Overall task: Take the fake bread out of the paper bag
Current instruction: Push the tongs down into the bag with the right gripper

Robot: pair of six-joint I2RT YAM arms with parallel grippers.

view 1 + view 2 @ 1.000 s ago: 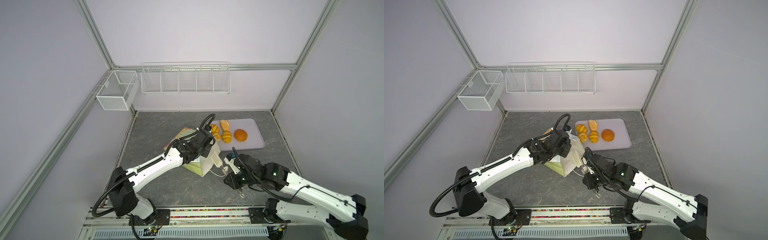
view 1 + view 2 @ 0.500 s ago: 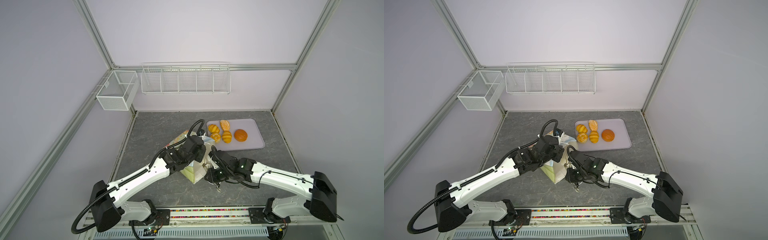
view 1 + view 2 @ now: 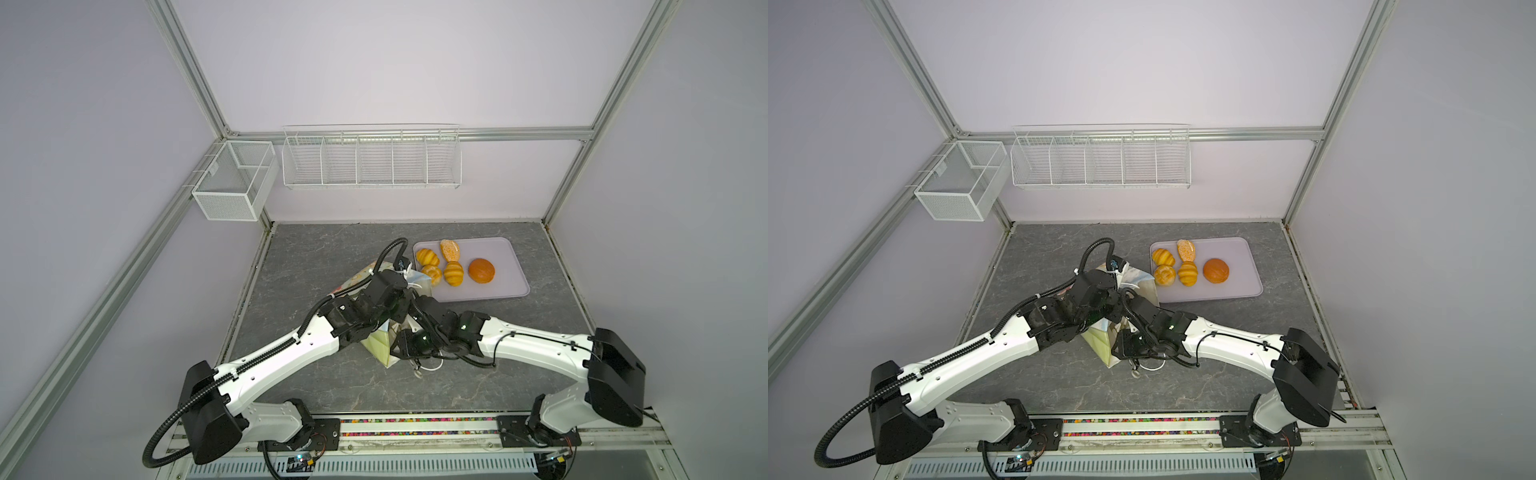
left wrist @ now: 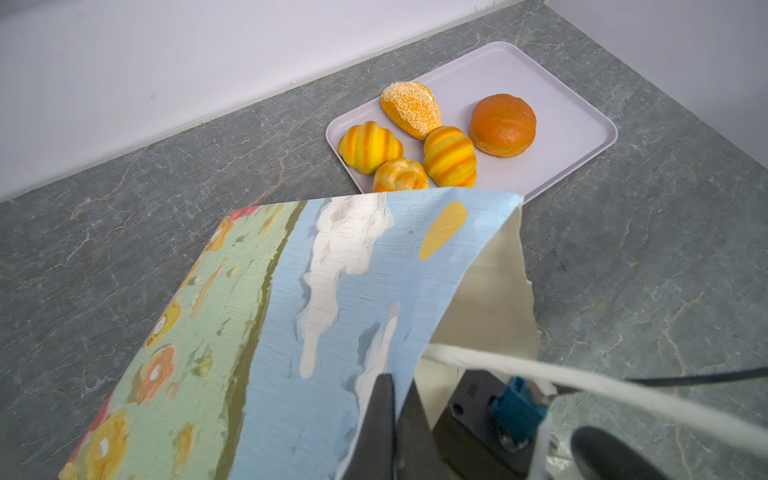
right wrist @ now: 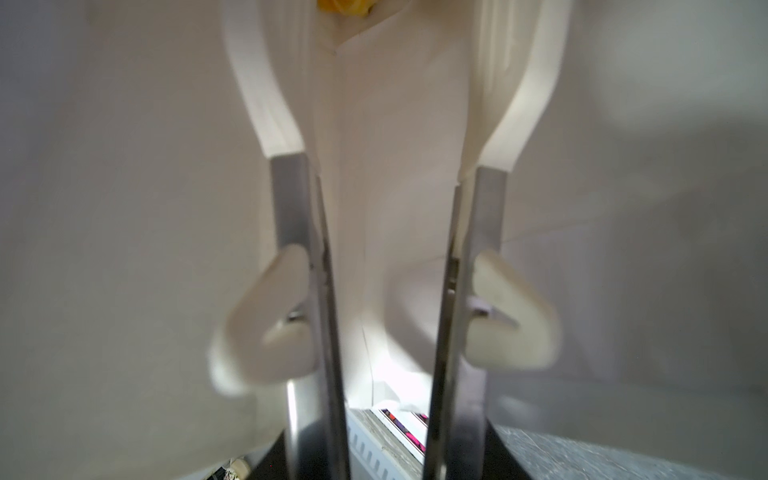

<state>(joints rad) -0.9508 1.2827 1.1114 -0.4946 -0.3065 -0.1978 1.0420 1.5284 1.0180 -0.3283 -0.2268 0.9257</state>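
Tabletop (image 3: 332, 257) holds the paper bag (image 3: 379, 341), tilted beside the lilac tray (image 3: 509, 266). The left gripper (image 4: 392, 384) pinches the bag's rim. The right gripper (image 5: 392, 41) is inside, jaws parted and empty, fake bread (image 5: 341, 6) just beyond its fingertips; five pieces lie on the tray.

Blue sky, white clouds and green ground with orange and yellow flowers are printed on the paper bag (image 4: 332, 299) ahead of the black left gripper (image 4: 397, 386). Beyond it, golden-orange fake bread (image 4: 449, 158), partly striped, is seen on a lilac tray (image 4: 573, 137). The white-fingered right gripper (image 5: 390, 50) is surrounded by white bag lining.
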